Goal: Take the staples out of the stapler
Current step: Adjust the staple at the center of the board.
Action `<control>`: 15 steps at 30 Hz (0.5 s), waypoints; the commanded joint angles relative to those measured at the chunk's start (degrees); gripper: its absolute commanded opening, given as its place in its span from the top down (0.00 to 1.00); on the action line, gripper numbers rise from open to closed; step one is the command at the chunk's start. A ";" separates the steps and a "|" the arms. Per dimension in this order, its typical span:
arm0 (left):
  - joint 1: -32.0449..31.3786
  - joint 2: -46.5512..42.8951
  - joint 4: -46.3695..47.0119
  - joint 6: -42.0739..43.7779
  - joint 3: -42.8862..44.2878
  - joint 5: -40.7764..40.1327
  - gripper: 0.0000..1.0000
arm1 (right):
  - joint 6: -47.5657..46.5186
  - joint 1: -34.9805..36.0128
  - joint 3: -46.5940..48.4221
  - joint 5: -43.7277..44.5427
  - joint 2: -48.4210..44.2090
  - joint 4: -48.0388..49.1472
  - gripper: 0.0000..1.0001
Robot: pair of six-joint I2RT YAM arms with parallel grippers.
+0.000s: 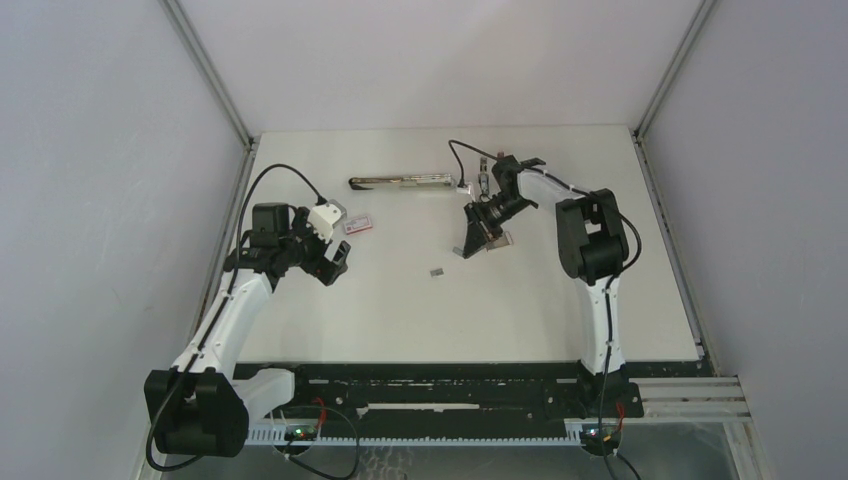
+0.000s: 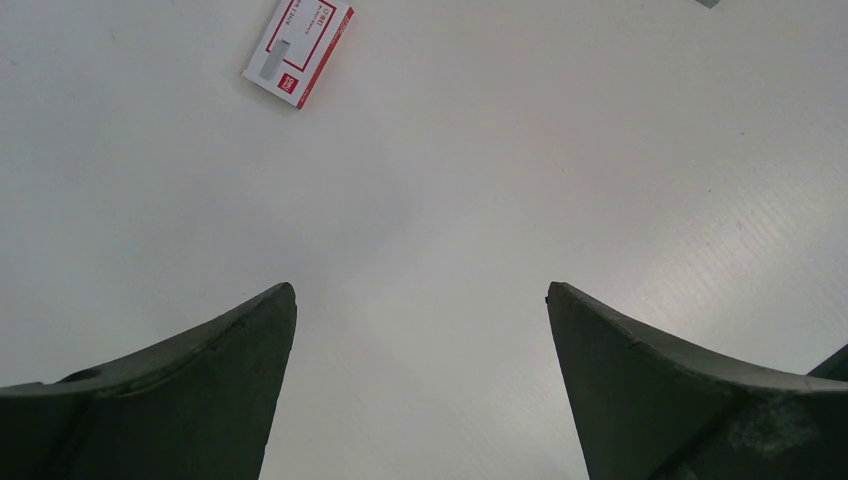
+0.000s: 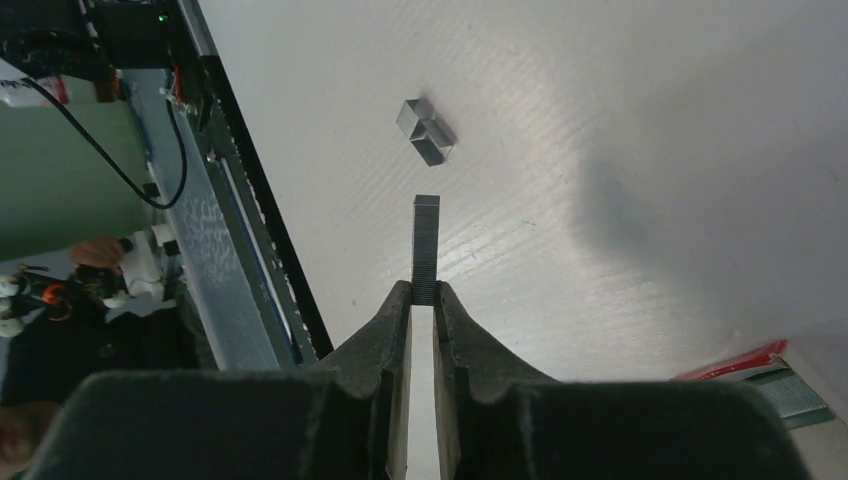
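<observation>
Right fingers (image 3: 385,345) pinch a staple strip (image 3: 426,250) by one end, over the bench (image 3: 650,120), clear of the stapler (image 1: 405,182). So thin a hold may let it slip or snap, joining the loose pieces (image 3: 427,132) nearby. Left fingers (image 2: 200,390) stand wide, empty.

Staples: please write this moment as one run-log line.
right fingers: shut on staple strip | left fingers: open, holding nothing | loose staples: on table | stapler: on table
</observation>
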 commanded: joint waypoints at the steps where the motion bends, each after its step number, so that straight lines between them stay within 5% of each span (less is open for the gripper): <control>1: 0.49 0.08 0.16 0.46 -0.19 1.09 0.00 | 4.42 -0.02 -0.82 -3.86 1.32 1.01 0.90; 15: 0.48 0.33 0.21 0.46 -0.20 0.99 0.00 | 6.99 2.56 -0.33 -6.43 5.58 2.13 0.91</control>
